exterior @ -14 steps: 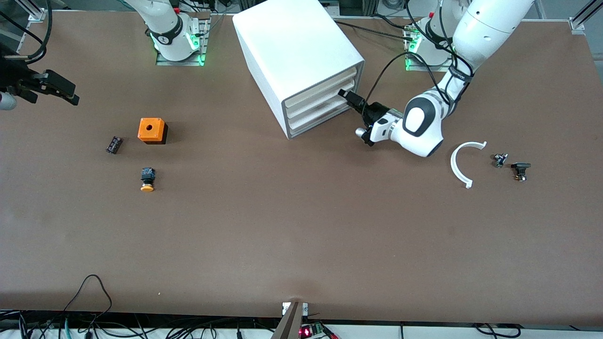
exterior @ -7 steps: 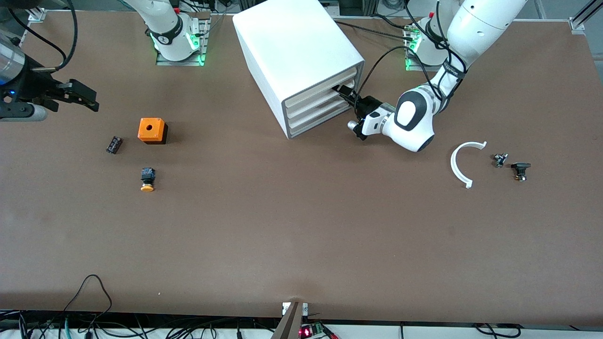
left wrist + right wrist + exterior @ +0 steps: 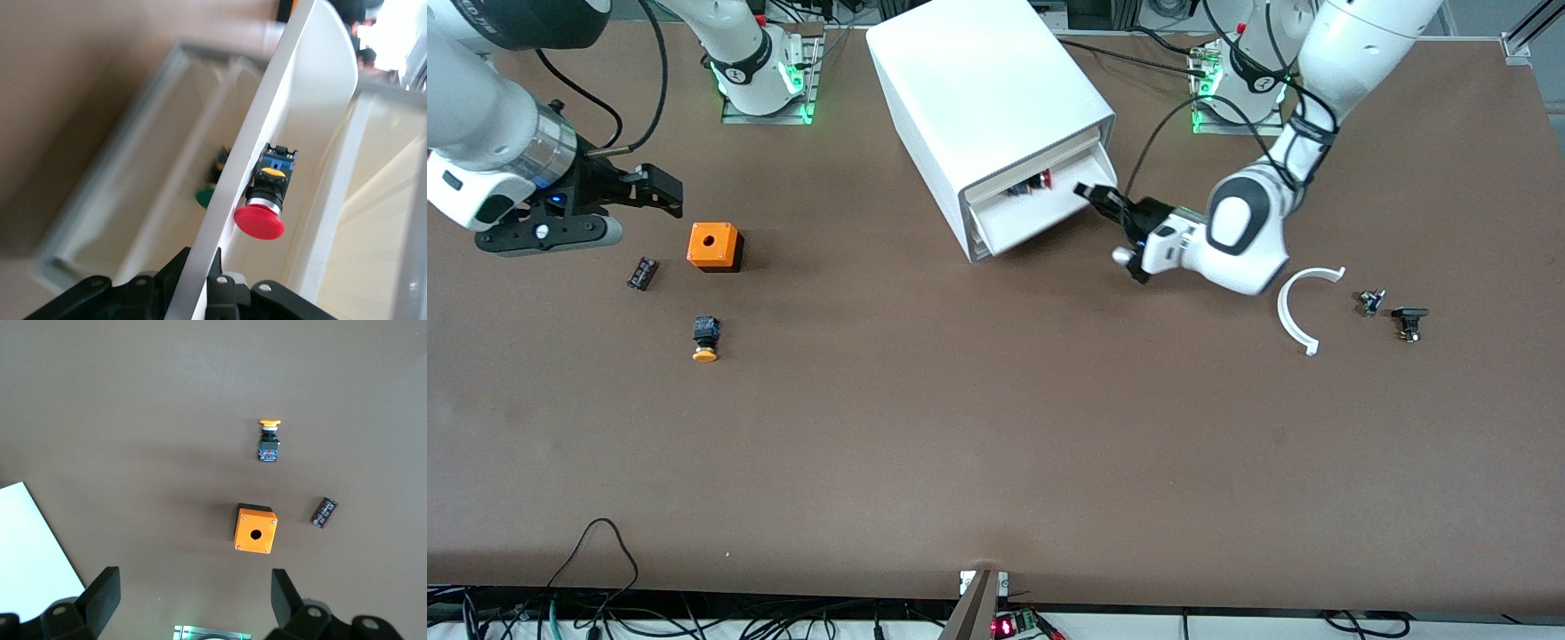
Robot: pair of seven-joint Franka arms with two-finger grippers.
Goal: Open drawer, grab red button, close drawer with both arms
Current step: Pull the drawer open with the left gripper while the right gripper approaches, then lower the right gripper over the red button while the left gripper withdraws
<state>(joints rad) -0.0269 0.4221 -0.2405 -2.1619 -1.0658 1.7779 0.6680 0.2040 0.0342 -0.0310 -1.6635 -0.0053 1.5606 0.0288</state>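
Note:
The white cabinet [image 3: 978, 80] stands at the table's middle, near the bases. One drawer [image 3: 1036, 218] is pulled partly out. The red-capped button [image 3: 1040, 182] lies inside it, and it shows clearly in the left wrist view [image 3: 261, 222]. My left gripper [image 3: 1092, 194] is shut on the drawer's front wall [image 3: 267, 153], with one finger on each side of it. My right gripper [image 3: 663, 191] is open and empty. It hangs over the table beside the orange box [image 3: 713, 246], toward the right arm's end.
A yellow-capped button [image 3: 705, 340] and a small dark part [image 3: 642, 273] lie near the orange box [image 3: 255, 530]. A white curved piece [image 3: 1303, 307] and two small black parts [image 3: 1371, 302] lie toward the left arm's end. A green-capped item [image 3: 208, 195] shows beside the drawer wall.
My left gripper has pulled the drawer out of the cabinet, which uncovered the red button. My right arm has swung in from the table's edge toward the orange box.

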